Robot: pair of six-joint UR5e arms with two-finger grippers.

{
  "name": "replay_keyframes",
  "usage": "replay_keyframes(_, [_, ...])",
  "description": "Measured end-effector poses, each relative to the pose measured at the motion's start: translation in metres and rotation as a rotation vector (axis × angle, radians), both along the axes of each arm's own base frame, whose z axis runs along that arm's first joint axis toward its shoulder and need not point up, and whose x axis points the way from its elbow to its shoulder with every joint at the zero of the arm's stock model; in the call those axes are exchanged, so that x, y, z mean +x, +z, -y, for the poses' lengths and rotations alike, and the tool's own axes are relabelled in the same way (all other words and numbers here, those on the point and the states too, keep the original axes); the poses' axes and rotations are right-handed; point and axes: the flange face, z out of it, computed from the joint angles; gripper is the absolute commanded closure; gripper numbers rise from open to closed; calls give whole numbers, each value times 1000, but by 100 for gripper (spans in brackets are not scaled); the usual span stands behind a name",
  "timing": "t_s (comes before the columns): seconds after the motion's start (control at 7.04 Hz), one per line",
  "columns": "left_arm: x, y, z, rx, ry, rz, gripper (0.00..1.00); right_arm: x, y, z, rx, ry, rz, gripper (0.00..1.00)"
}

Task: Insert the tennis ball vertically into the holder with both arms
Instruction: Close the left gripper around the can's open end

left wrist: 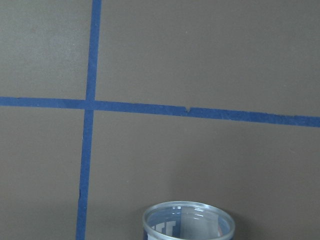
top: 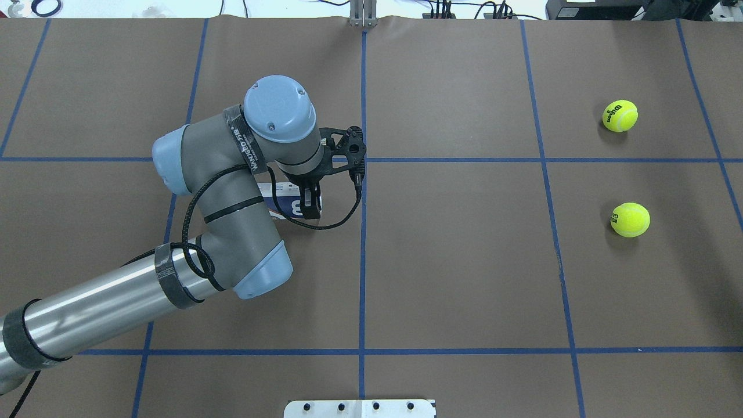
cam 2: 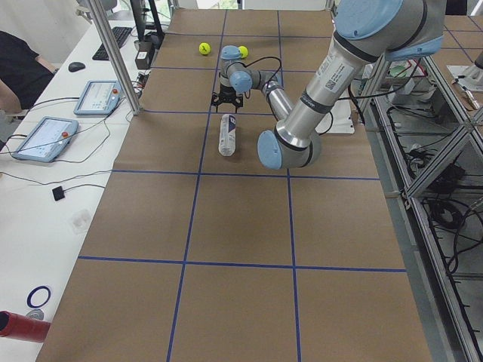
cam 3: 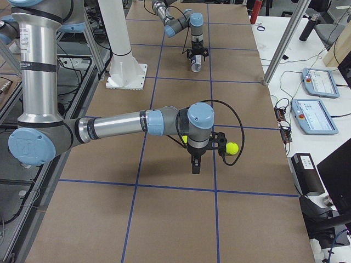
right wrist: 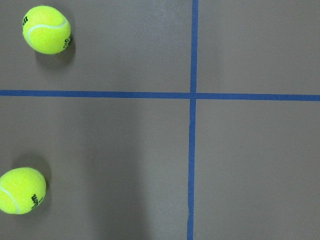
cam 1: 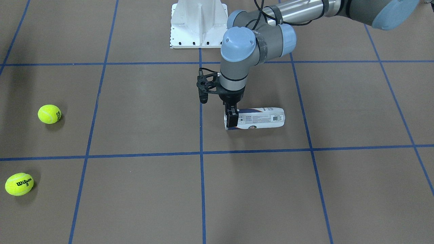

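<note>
The holder [cam 1: 259, 118] is a clear can with a white-and-navy label. It lies on its side on the brown table, open end toward the table's middle. My left gripper [cam 1: 232, 117] points down over that open end, one finger on each side, and is open above it. The left wrist view shows the can's clear open end at its bottom edge. Two yellow tennis balls [cam 1: 49, 114] [cam 1: 19, 184] lie far off on the robot's right. My right gripper [cam 3: 196, 166] hangs above the table beside them; I cannot tell whether it is open or shut. Both balls show in the right wrist view [right wrist: 46, 29] [right wrist: 20, 190].
The white metal pedestal [cam 1: 198, 23] stands at the robot's side of the table. Blue tape lines [top: 363, 232] mark a grid on the brown cover. Tablets [cam 3: 317, 82] and cables lie on a side bench beyond the table's edge.
</note>
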Motion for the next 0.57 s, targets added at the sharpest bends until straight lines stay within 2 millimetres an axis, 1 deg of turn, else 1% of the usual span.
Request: replay_keyframes(0.57, [19,8,-11,14,2,22,0,0,2,0,-4,-1,0,0])
